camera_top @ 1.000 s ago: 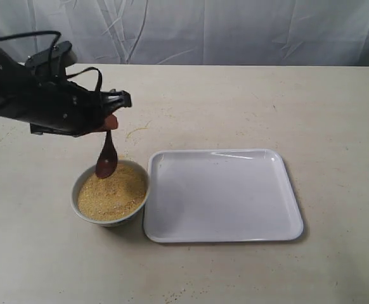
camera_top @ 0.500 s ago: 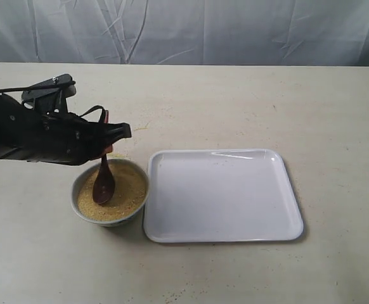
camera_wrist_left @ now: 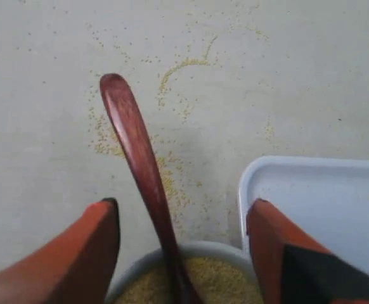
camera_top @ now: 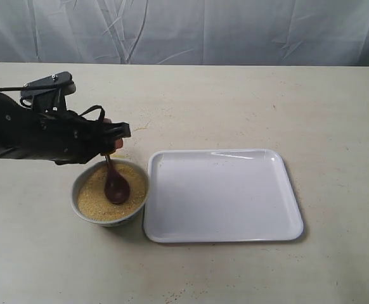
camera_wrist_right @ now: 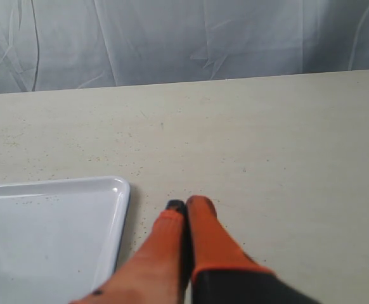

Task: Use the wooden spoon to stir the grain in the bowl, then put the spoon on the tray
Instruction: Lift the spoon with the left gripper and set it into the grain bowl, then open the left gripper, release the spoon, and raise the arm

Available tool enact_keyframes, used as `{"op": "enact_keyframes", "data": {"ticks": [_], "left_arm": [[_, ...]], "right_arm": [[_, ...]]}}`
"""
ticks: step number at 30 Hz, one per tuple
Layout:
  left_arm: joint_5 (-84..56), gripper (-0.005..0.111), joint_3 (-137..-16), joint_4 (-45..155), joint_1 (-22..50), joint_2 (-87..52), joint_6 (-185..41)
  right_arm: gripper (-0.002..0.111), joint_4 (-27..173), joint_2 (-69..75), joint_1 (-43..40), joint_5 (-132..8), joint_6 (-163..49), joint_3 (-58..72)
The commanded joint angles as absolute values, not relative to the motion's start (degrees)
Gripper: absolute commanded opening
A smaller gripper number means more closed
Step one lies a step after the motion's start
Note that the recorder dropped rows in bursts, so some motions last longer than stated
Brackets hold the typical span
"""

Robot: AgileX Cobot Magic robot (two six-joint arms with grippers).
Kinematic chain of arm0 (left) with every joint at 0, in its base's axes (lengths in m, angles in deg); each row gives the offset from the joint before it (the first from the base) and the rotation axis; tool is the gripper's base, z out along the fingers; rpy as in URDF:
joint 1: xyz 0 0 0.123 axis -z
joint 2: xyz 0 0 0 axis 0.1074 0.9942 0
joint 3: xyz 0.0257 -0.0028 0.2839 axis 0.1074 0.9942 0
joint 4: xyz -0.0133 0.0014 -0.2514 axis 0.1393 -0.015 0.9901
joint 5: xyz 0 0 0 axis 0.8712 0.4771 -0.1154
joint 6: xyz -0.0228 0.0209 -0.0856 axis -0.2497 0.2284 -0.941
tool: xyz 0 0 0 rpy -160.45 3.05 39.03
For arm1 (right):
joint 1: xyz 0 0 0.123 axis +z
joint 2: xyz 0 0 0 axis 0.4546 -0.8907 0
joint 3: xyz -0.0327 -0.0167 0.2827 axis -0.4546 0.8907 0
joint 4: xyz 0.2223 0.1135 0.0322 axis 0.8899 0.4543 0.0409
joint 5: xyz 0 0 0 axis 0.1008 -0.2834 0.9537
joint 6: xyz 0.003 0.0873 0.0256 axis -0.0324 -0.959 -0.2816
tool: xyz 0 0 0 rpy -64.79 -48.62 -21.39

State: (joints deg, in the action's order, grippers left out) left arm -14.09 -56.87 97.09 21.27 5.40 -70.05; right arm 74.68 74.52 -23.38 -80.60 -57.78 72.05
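The left end effector hung just above the bowl, jaws spread wide on either side of the spoon, clear of its handle. The spoon leaned in the bowl, head down in the grain. The tray lay just beside the bowl. The right end effector was pinched shut, empty.

We count one bowl with one mass of grain, one wooden spoon, one tray, one table, and two grippers: left gripper and right gripper.
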Motion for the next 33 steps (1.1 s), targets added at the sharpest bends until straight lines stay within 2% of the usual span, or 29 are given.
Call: {"op": "enact_keyframes", "data": {"ticks": [1,4,9,10,13,19,21,25,33], "left_arm": [[-16.9,0.056,-56.7,92.1,21.4,1.8,-69.9],[-20.1,0.043,-57.5,83.4,21.4,-1.2,-69.5],[-20.6,0.002,-61.7,63.5,21.4,-4.9,-69.5],[-20.5,0.001,-62.6,62.3,21.4,-4.9,-69.5],[-14.8,0.000,-67.9,61.7,21.4,-3.3,-69.5],[15.1,0.000,-85.6,54.7,21.4,8.7,-69.5],[20.0,0.000,-90.0,54.2,21.4,13.0,-69.5],[20.6,0.000,-94.9,54.2,21.4,20.3,-68.9],[22.8,0.000,-96.2,51.0,21.4,27.7,-67.5]], "right_arm": [[0.001,74.7,74.8,-23.6,-80.2,-57.8,72.2],[0.001,74.7,74.8,-23.6,-80.1,-57.8,72.2],[0.001,74.7,74.8,-23.6,-80.1,-57.8,72.2],[0.001,74.7,74.8,-23.6,-80.1,-57.8,72.2],[0.001,74.7,74.8,-23.6,-80.1,-57.8,72.2],[0.001,74.7,74.8,-23.6,-80.1,-57.8,72.2],[0.001,74.7,74.8,-23.6,-80.1,-57.8,72.2],[0.001,74.7,74.8,-23.6,-80.2,-57.8,72.2],[0.001,74.7,74.8,-23.6,-80.2,-57.8,72.2]]}}
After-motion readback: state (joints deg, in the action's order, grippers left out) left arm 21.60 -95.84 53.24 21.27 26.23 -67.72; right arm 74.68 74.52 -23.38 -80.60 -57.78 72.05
